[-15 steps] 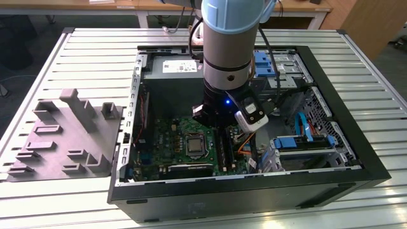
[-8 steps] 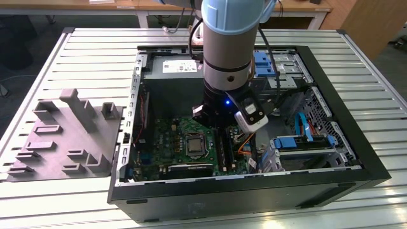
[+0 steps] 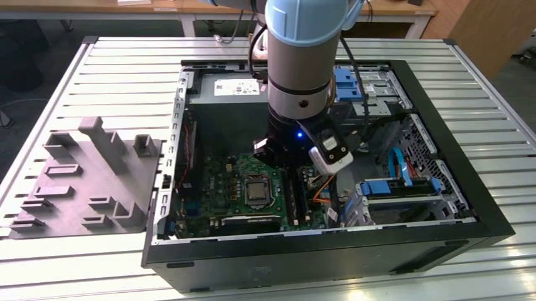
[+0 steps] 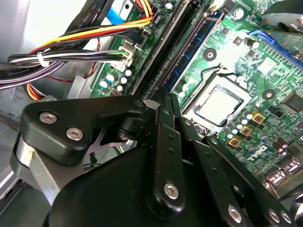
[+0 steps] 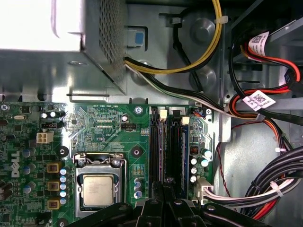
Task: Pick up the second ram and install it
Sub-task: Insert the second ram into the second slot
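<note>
Reaching down into an open case (image 3: 456, 157) on the slatted counter (image 3: 125, 69), the arm (image 3: 297, 69) stands over the green board (image 3: 222, 182) in the exterior view. That view also takes in a grey moulded tray (image 3: 84, 182) lying on the counter just beside the case, at the exterior view's left.

The wrist views give the close detail. In the second wrist view the hand (image 4: 163, 94) is narrow, its black tips drawn together above the long black slots (image 4: 161, 52). The ram (image 4: 194, 45), blue-green with dark chips, stands upright in a slot just beside those tips; whether they touch it cannot be told.

The first wrist view looks straight down on the ram (image 5: 185, 151), seen nearly edge-on. The processor socket (image 5: 98, 189) lies well apart on one side of the slots, and bundled cables (image 5: 279, 179) lie on the other. The second wrist view adds red, yellow and black wires (image 4: 85, 33) running to a white plug at the board's edge.
</note>
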`<state>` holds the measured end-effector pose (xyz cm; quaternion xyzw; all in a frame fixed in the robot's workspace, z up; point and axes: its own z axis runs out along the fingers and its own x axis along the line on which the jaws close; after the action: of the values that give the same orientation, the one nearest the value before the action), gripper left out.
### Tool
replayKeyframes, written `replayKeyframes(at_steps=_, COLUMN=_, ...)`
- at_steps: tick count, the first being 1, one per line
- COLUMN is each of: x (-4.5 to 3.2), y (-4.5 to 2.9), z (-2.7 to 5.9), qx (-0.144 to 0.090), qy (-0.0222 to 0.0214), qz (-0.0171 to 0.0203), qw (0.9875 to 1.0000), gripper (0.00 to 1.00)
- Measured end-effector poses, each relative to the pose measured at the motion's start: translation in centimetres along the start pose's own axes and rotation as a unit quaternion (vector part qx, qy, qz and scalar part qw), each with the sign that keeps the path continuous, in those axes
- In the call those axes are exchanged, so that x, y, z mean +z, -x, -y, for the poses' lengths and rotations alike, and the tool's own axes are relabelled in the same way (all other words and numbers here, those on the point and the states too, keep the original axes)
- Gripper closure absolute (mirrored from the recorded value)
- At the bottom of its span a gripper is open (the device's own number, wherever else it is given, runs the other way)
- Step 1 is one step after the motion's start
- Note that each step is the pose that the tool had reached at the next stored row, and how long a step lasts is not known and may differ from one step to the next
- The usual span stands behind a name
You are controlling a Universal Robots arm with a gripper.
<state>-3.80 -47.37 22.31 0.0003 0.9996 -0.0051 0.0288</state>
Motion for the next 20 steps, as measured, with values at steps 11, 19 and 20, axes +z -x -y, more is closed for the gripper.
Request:
replayKeyframes(at_steps=11, x=-0.12, y=0.01, z=0.0, qx=0.001, qy=-0.0001, qz=0.0, qw=1.0, gripper=0.88)
replayKeyframes(at_steps=19, x=-0.2, y=0.01, z=0.0, qx=0.002, qy=0.0002, qz=0.0, qw=1.0, gripper=0.88)
replayKeyframes(at_steps=20, x=-0.2, y=0.01, z=0.0, qx=0.002, qy=0.0002, qz=0.0, qw=1.0, gripper=0.88)
